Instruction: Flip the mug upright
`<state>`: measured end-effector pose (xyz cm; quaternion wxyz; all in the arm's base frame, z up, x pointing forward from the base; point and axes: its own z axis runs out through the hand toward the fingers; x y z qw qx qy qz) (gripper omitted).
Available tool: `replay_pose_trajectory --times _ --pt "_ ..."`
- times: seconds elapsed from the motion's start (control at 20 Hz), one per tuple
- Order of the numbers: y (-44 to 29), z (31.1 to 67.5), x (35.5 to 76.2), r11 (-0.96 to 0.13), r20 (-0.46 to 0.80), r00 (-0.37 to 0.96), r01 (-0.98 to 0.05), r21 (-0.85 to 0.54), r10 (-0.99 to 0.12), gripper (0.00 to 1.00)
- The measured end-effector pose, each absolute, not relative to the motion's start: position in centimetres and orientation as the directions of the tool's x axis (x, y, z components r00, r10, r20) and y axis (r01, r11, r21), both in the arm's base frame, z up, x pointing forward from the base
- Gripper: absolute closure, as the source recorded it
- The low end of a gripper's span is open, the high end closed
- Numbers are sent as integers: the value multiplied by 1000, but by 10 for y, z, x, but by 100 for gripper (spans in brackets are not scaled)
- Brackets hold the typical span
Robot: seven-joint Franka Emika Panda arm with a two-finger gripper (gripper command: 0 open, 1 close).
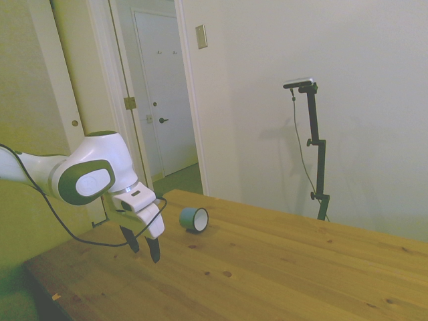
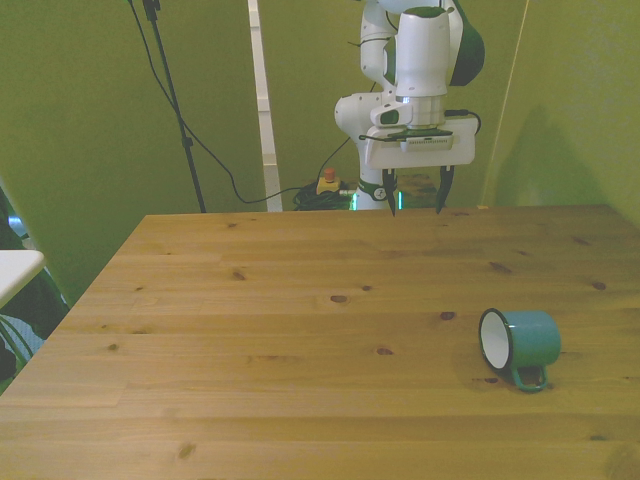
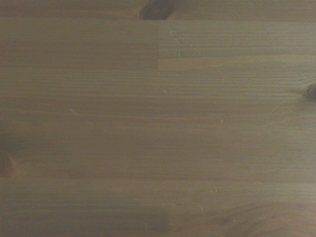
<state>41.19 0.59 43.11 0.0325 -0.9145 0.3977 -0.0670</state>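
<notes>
Hovering above the bench with nothing held, the gripper is keeping its fingers wide apart, well away from the mug. The mug is lying on its side near the front view's right edge, handle seemingly touching the wood. Approaching it is the step in hand; the next move calls for lowering around the rim.

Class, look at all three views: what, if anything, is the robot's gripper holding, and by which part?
Nothing. The gripper is open and empty above the table, well apart from the mug, which lies on its side.
</notes>
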Motion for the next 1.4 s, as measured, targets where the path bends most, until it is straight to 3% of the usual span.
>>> replay_pose_trajectory --times 0.25,0.45,0.7,1.05,1.4 --pt "0 437 415 -685 112 676 -716 -138 -729 0" --pt "-19 464 430 -675 139 661 -713 -190 -738 0" --pt "-23 495 485 -667 158 648 -714 -214 -745 0" --pt "-2 493 585 -641 143 625 -743 -194 -767 0" --pt "-1 479 620 -667 146 652 -710 -226 -744 0"
